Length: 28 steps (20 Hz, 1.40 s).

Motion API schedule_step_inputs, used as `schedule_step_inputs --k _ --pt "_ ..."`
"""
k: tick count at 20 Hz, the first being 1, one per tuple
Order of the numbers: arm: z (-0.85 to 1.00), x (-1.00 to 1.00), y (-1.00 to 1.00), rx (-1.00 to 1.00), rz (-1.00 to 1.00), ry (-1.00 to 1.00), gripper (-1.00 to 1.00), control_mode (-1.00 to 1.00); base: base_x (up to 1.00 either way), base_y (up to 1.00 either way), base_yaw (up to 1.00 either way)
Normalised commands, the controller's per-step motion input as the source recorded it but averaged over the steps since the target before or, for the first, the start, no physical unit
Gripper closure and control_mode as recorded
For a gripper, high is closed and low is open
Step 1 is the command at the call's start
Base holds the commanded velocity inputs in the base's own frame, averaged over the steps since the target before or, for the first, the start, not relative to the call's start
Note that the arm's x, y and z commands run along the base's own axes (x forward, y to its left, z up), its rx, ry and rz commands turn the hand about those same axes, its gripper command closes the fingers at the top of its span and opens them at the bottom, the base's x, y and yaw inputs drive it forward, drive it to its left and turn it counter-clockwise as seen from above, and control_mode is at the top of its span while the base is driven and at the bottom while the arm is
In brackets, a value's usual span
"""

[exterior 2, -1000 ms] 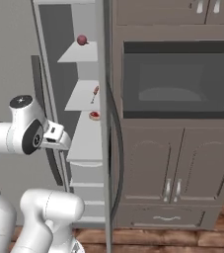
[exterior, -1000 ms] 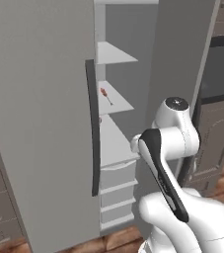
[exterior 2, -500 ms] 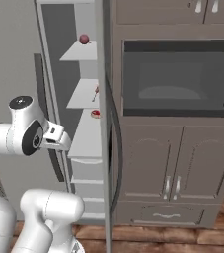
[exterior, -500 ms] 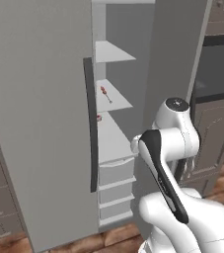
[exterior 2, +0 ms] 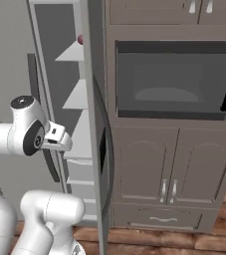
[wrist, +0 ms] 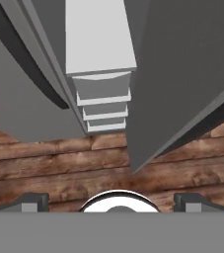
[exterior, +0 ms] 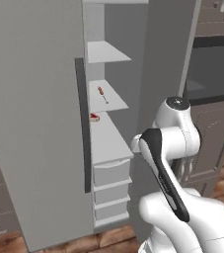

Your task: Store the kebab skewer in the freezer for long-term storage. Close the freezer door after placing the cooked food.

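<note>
Kitchen cabinetry frames us. From the left base view, the kebab skewer [exterior: 102, 94] already lies on a shelf inside the freezer [exterior: 108, 148], up and ahead of our claw; the freezer door [exterior: 34, 123] stands open, nearer than a second ago. From the right, the microwave [exterior 2: 171, 82] flanks it. In the hand view, the claw [wrist: 111, 201] is spread and empty over drawers [wrist: 103, 106]. Next, we judge: push the door shut.

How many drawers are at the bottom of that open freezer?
3. The drawers sit stacked under the lowest shelf: the top one, the middle one and the bottom one near the floor. The half-open door may hide more.
</note>
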Motion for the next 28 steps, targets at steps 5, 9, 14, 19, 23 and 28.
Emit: schedule_step_inputs --k 5,9,14,19,23,28 --pt "0.0 0.0 0.0 0.0 0.0 0.0 -1.0 1.0 -0.14 0.0 0.0" --pt "0.0 0.0 0.0 0.0 0.0 0.0 -1.0 1.0 -0.37 0.0 0.0" --pt "0.0 0.0 0.0 0.0 0.0 0.0 -1.0 1.0 -0.39 0.0 0.0" --pt "0.0 0.0 0.0 0.0 0.0 0.0 -1.0 1.0 -0.2 0.0 0.0" --pt "0.0 0.0 -0.02 0.0 0.0 0.0 -1.0 -1.0 0.0 0.0 0.0" --pt "-0.03 0.04 -0.32 0.01 0.02 0.0 -1.0 -1.0 0.0 0.0 0.0"
